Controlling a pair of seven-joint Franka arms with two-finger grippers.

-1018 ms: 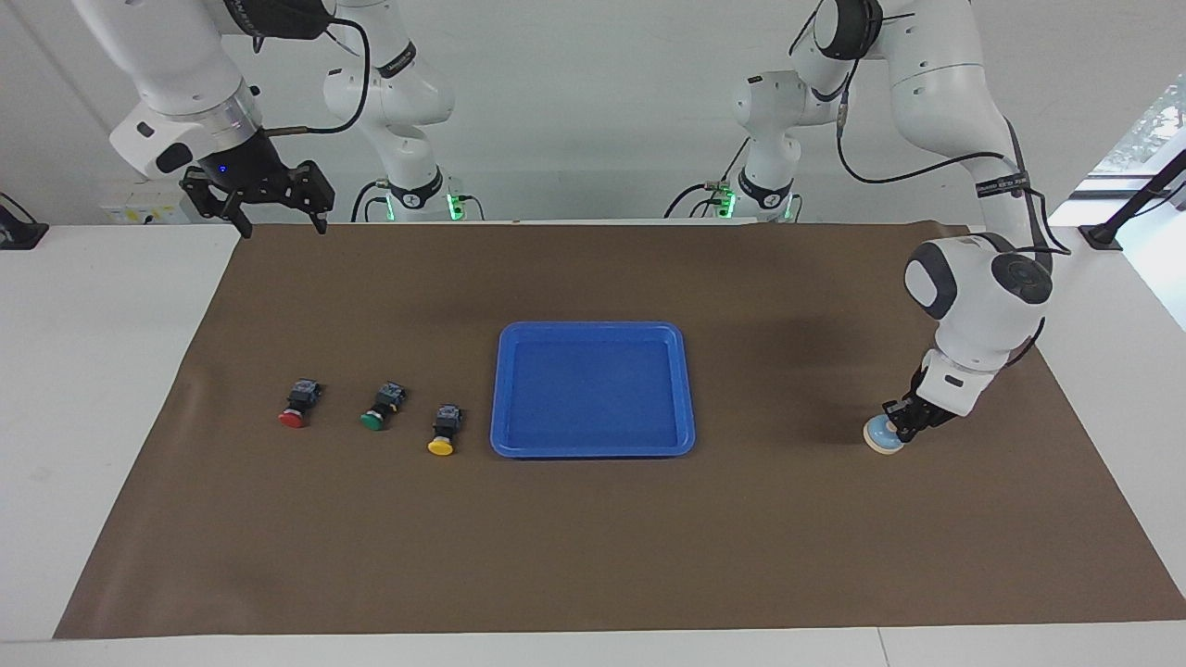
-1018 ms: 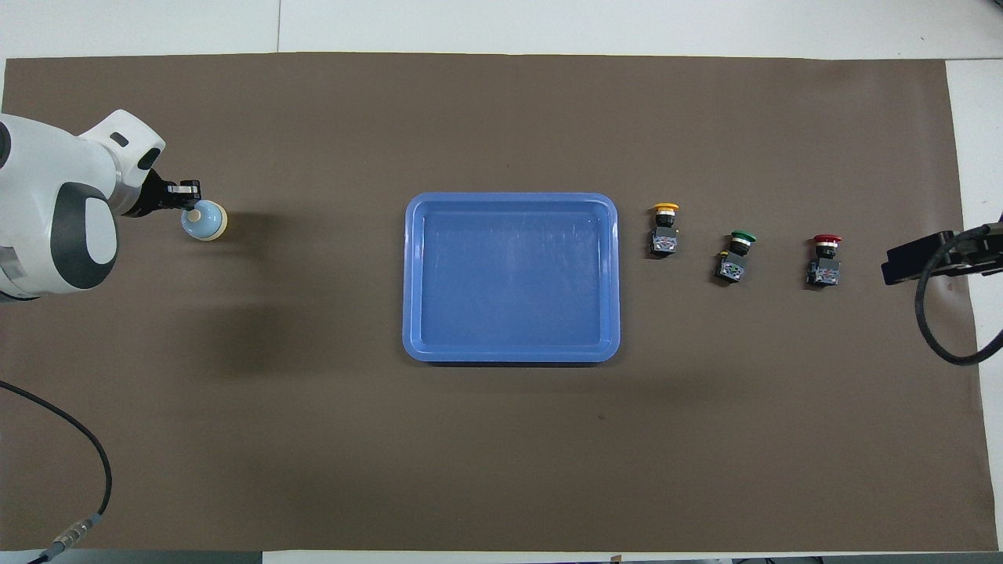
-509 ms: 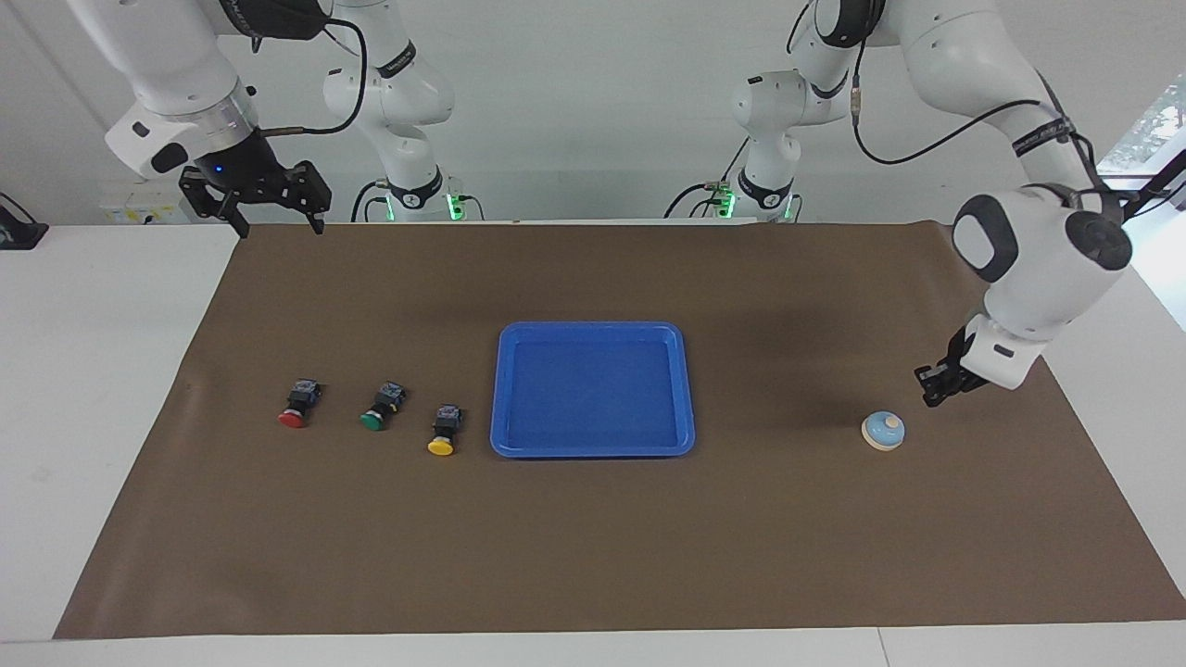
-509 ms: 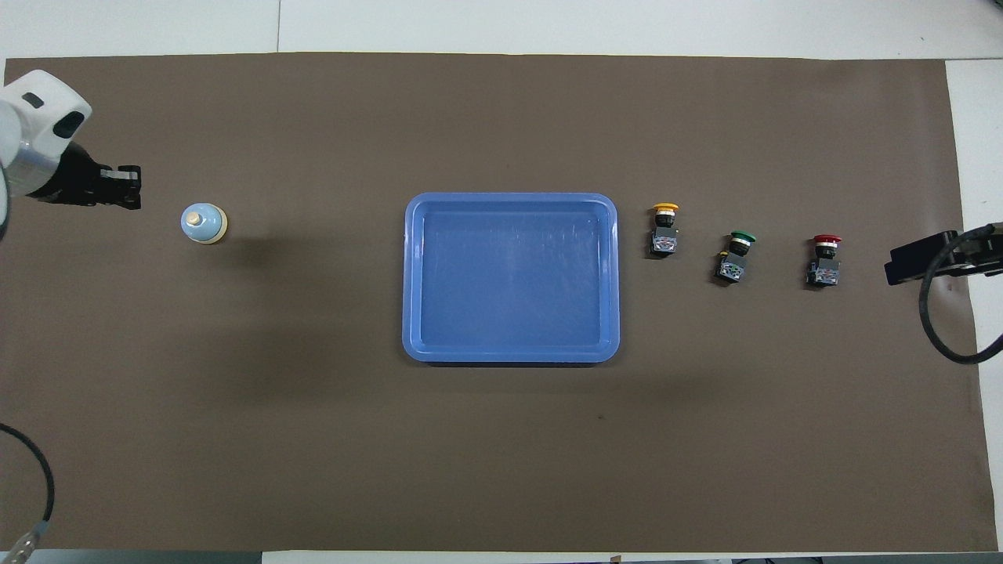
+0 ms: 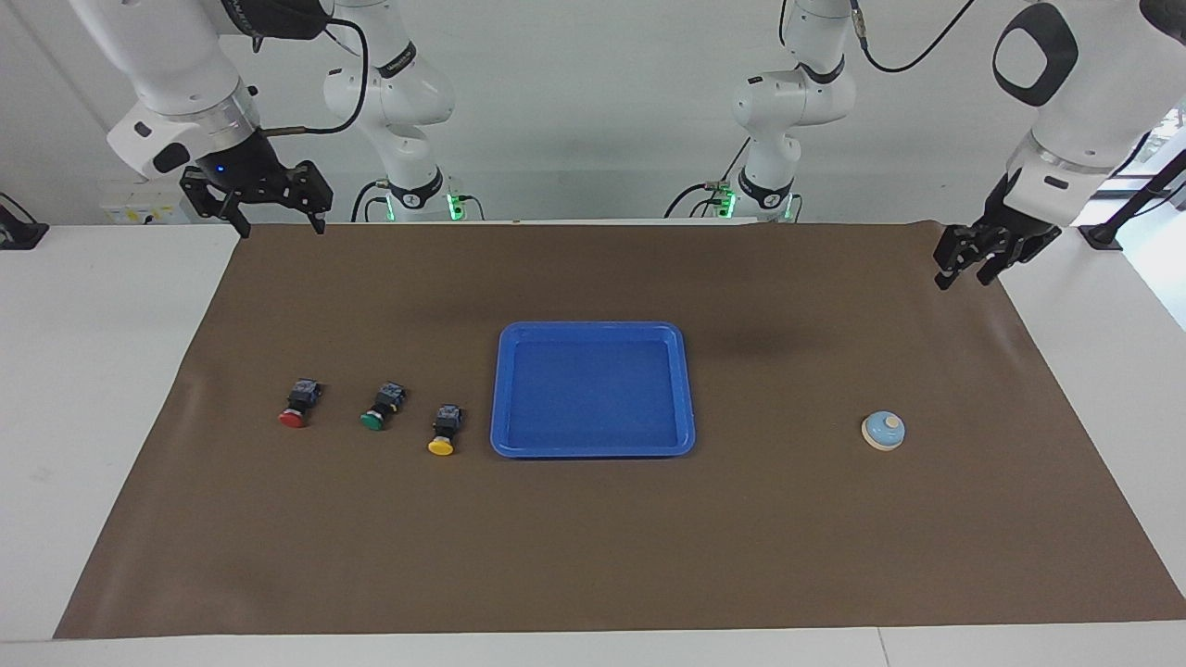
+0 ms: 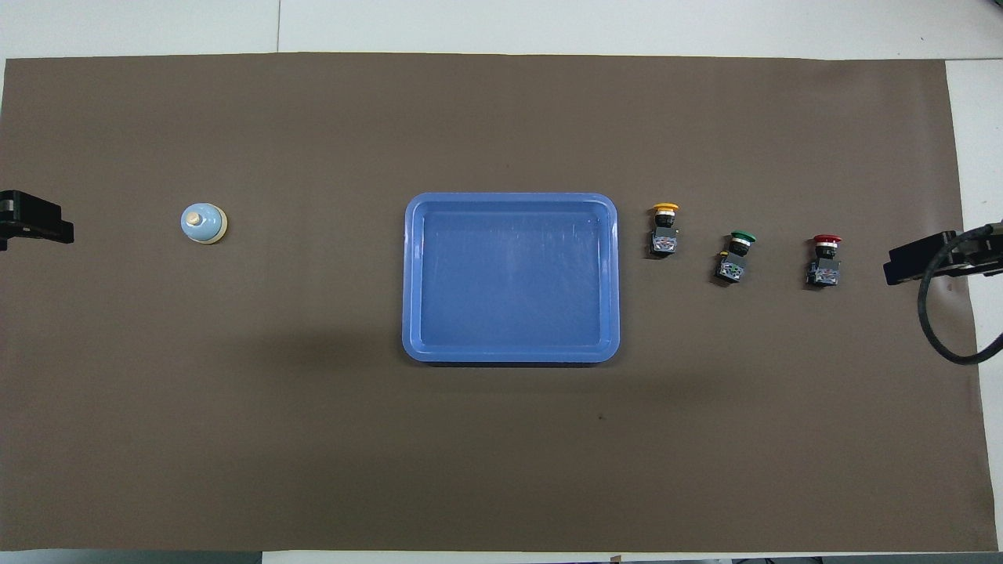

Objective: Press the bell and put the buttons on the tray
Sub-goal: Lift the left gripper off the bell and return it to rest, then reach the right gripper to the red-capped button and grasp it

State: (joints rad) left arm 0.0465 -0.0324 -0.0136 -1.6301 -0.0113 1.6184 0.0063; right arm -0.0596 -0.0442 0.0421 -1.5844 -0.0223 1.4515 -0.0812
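Observation:
The light-blue bell [image 5: 883, 431] [image 6: 204, 224] stands alone on the brown mat toward the left arm's end, with nothing touching it. My left gripper [image 5: 964, 276] [image 6: 35, 223] hangs high over the mat's edge at that end, open and empty. The blue tray [image 5: 593, 326] [image 6: 509, 200] lies mid-table with nothing in it. Beside it, toward the right arm's end, lie the yellow button [image 5: 445, 433] [image 6: 664, 227], the green button [image 5: 378, 409] [image 6: 736, 254] and the red button [image 5: 295, 408] [image 6: 824, 258]. My right gripper [image 5: 281, 227] [image 6: 913, 262] waits open over the mat's edge at its end.
A brown mat [image 5: 593, 537] covers most of the white table [image 5: 102, 371]. A black cable [image 6: 940, 329] loops from the right arm over the mat's edge. Small black fixtures [image 5: 18, 232] sit at the table's ends.
The left gripper, shut on top of the bell a second ago, has lifted off it, risen toward the robots' side and opened. The bell stayed in place. The right arm barely moved.

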